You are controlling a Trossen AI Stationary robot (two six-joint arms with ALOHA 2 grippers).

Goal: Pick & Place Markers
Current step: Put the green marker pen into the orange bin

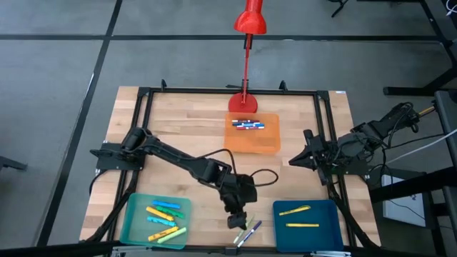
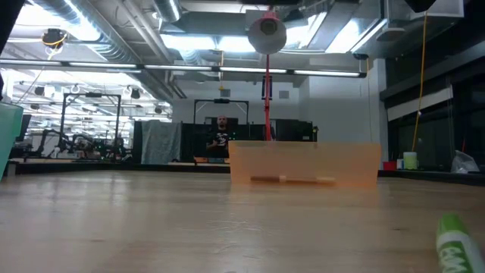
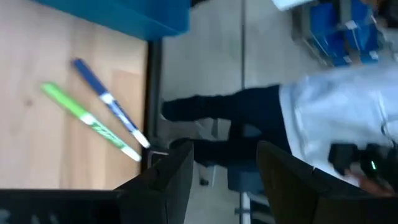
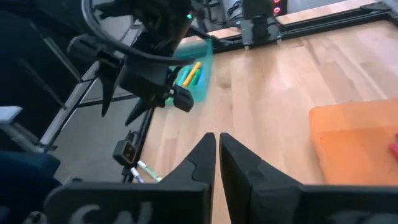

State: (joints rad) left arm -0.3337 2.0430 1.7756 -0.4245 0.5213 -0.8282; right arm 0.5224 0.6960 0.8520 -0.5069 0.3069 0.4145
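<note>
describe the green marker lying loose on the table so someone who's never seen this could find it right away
Start at the wooden table's near edge, in the gap between the teal tray and the blue tray. Two markers lie there on bare wood, just past the left gripper. The green marker is the one nearer the gripper; its neighbour, the blue marker, is dark blue.

The left arm reaches across to the surface's near edge, its claw pointing down, fingers apart and empty. The right arm waits at the right edge, its claw closed.
</note>
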